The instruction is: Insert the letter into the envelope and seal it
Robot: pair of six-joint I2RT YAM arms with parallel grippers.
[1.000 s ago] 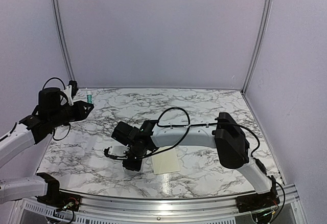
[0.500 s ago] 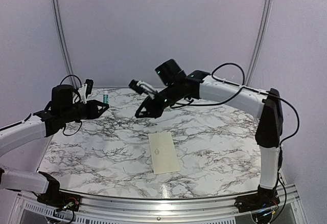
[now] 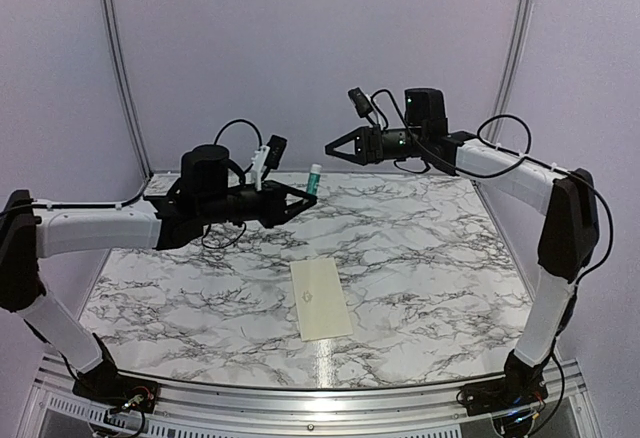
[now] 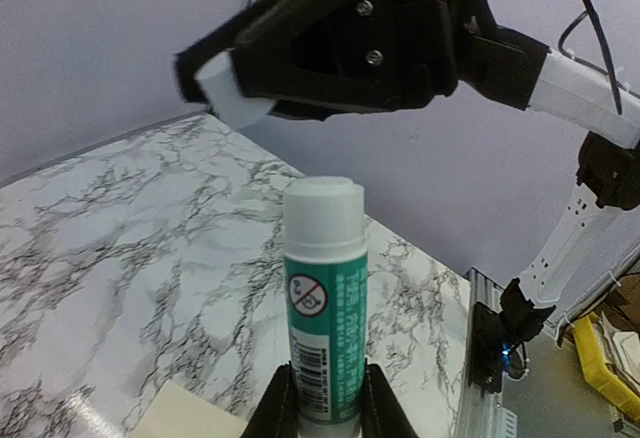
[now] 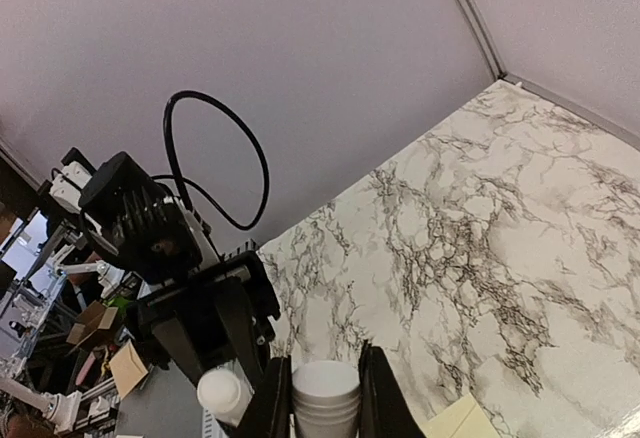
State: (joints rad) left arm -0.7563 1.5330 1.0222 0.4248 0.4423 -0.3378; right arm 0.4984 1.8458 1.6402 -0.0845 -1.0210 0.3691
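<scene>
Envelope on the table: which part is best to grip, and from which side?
Likely the near short edge, approached low from the front: the envelope lies flat on the table, its long side running away from the arms.

Marble-pattern table (image 3: 430, 248); cream envelope (image 3: 321, 299) lying flat on it, near front edge, centre.

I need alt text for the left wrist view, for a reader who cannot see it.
A white-and-green glue tube is held upright, pinched at its base by the left fingers. Above it, the right fingers hold a small white cap. A marble table lies below, with a cream envelope corner.
</scene>
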